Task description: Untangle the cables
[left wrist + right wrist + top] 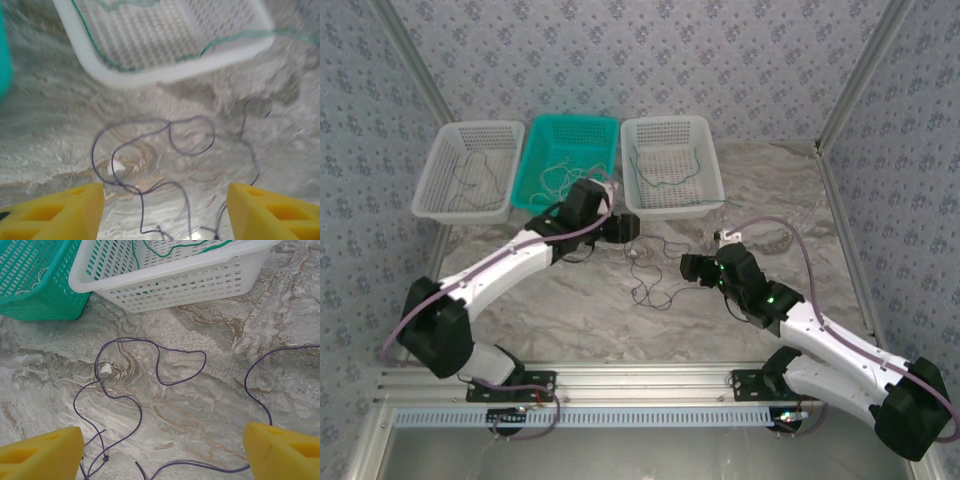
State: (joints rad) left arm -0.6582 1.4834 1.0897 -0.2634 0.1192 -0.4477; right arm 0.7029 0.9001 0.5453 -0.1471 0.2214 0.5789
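- Top view: three baskets line the counter's [540, 310] far edge: left white basket [460, 215], teal basket [575, 120], right white basket [665, 122].
- The purple cable [650, 300] sprawls in loose loops mid-counter, just in front of the right white basket.
- The left end effector [628, 232] hangs over the cable's far end, and the right end effector [688, 268] sits just beside it on the right. From up here the jaws are hard to read.
- The left wrist view settles one: its yellow fingers [55, 212] stand wide apart with nothing between them, and the purple loops lie on the counter below. This picture is blurred.
- The right wrist view is sharp. Its fingers [40, 455] are spread wide too and grip nothing. The cable curls between them and crosses over itself.
- Both wrist views catch a small white fleck [106, 369] beside one loop.
- The green cable [175, 247] lies inside the right white basket, and the left wrist view shows it running along the near rim.
- The right wrist view shows a tan cable [35, 282] in the teal basket.
- The top view adds thin loops in the left white basket, colour unclear.
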